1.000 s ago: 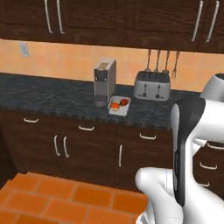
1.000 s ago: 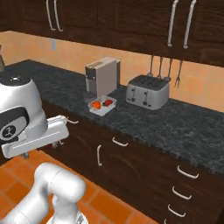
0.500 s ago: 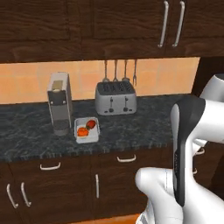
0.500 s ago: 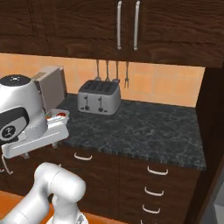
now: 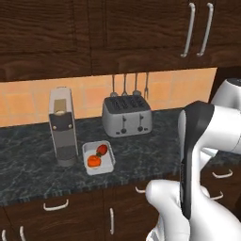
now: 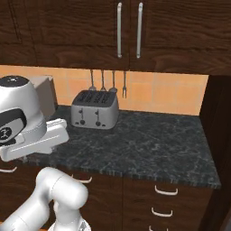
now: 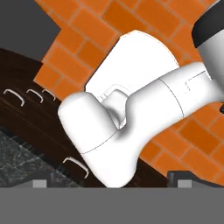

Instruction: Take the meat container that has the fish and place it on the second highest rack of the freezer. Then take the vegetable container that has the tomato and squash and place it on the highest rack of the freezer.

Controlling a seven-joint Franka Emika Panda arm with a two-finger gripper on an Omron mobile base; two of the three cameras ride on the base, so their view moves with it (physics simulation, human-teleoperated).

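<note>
Both base views have swung with the base since the earlier frames: the toaster [image 5: 127,116] now sits mid-picture in the left base view and the dark table [image 6: 149,144] runs out to a tall dark cabinet side at the right of the right base view; the things themselves lie where they were.

On the table a shallow grey container [image 5: 98,158] holds the tomato and squash [image 5: 97,156], red piece behind, orange piece in front. It lies just beside a grey coffee machine [image 5: 63,126] and in front of the toaster, near the table's front edge. Four utensils [image 5: 129,85] hang on the orange tile wall above the toaster. Dark wood cupboards with bar handles [image 6: 129,30] run overhead, and dark drawers and doors with pale handles close the front below the table.

The gripper [image 7: 112,184] points down and back at the robot's own base, over an orange brick floor [image 7: 109,30], with the drawer fronts and a strip of speckled table at the left of the hand view. Its two dark tips stand far apart at the bottom corners, jaws wide, nothing between them. The container is nowhere near the gripper; it sits up on the table, well apart from it
</note>
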